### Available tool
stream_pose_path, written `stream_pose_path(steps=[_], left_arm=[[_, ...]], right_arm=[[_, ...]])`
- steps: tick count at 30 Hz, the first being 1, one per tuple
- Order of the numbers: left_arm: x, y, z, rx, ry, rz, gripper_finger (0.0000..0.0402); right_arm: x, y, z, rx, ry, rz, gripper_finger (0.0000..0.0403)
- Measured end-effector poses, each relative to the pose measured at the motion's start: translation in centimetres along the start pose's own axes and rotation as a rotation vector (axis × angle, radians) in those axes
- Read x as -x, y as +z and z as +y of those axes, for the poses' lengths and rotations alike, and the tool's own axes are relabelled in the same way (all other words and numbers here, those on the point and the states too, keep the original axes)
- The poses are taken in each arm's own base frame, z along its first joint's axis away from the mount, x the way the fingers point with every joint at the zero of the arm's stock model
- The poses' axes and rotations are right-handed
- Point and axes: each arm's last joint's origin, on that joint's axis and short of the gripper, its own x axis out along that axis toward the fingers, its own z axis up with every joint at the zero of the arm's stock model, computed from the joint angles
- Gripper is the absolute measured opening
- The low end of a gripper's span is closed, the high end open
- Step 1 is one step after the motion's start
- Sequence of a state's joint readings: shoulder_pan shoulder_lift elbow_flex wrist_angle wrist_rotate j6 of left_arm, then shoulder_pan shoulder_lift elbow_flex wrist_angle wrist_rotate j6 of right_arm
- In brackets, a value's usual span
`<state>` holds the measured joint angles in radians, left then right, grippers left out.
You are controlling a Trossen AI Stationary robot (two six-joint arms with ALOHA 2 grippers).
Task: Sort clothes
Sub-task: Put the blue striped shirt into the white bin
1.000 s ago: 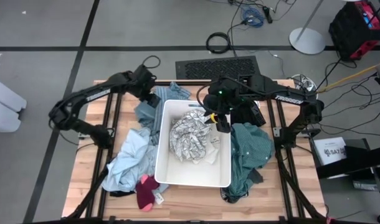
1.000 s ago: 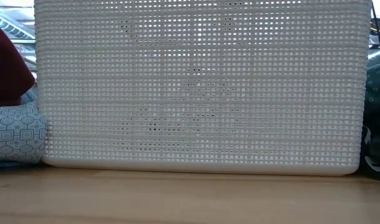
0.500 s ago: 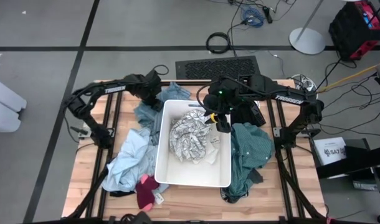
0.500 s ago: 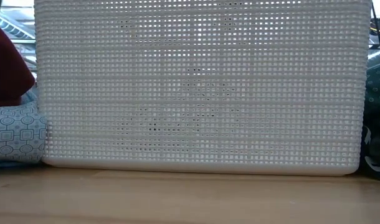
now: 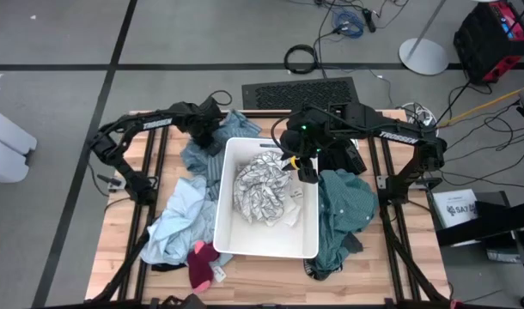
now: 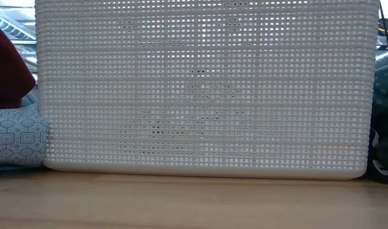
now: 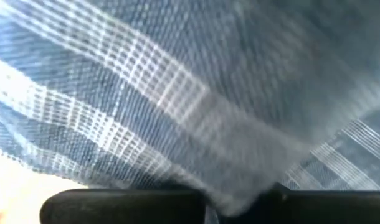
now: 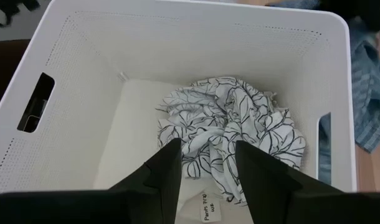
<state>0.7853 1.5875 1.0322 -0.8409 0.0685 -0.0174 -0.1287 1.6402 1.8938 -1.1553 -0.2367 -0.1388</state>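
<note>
A blue striped garment (image 5: 202,153) lies crumpled on the table at the far left corner of the white bin (image 5: 222,202). My left gripper (image 5: 212,130) is down on it and shut on its cloth (image 7: 177,93), which fills the left wrist view. A white-and-black patterned garment (image 5: 262,193) lies inside the bin. My right gripper (image 5: 303,169) hangs open over the bin's far right corner, above that garment (image 8: 227,124), with nothing between its fingers (image 8: 171,171). My left gripper pinches a raised ridge of the striped cloth (image 7: 232,194) between its two shut fingers; one layer or several, I cannot tell. It comes at the garment from above. The rest of the garment lies slack on the table.
A teal garment (image 5: 344,215) and black pieces (image 5: 348,154) lie right of the bin. A light blue garment (image 5: 180,215) and magenta pieces (image 5: 202,262) lie to its left. The bin's perforated wall (image 6: 207,89) fills the low view.
My left gripper has come down onto the blue striped garment beside the bin's far left corner. The right arm has kept still.
</note>
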Motion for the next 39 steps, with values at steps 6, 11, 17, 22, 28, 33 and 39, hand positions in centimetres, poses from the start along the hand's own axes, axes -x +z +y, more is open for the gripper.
stream_pose_path(steps=[6,11,17,22,28,33,39], left_arm=[[5.4,-2.1,-0.2,0.023,0.035,-0.074,0.0004],[9.1,-4.3,-0.4,0.07,0.05,-0.117,0.0004],[11.7,-6.5,-0.4,0.104,0.085,-0.104,0.0004],[12.2,-8.2,-0.3,0.111,0.143,-0.005,0.0004],[12.4,-9.4,0.1,0.169,0.295,0.099,0.0008],[12.4,-9.5,-0.1,0.135,0.215,0.113,0.0009],[12.2,-9.4,-1.3,0.042,0.057,0.12,0.0011]], right_arm=[[0.0,0.0,0.0,0.005,-0.001,-0.002,0.0139],[0.0,0.4,-0.1,0.021,-0.007,-0.039,0.0139],[0.0,0.5,-0.1,0.024,-0.009,-0.05,0.0139],[0.0,0.5,-0.1,0.019,-0.009,-0.05,0.0139],[0.0,0.5,-0.1,0.016,-0.008,-0.049,0.0139],[0.0,0.5,-0.1,0.015,-0.013,-0.049,0.0139],[0.0,0.5,-0.3,0.013,-0.058,-0.043,0.0139]])
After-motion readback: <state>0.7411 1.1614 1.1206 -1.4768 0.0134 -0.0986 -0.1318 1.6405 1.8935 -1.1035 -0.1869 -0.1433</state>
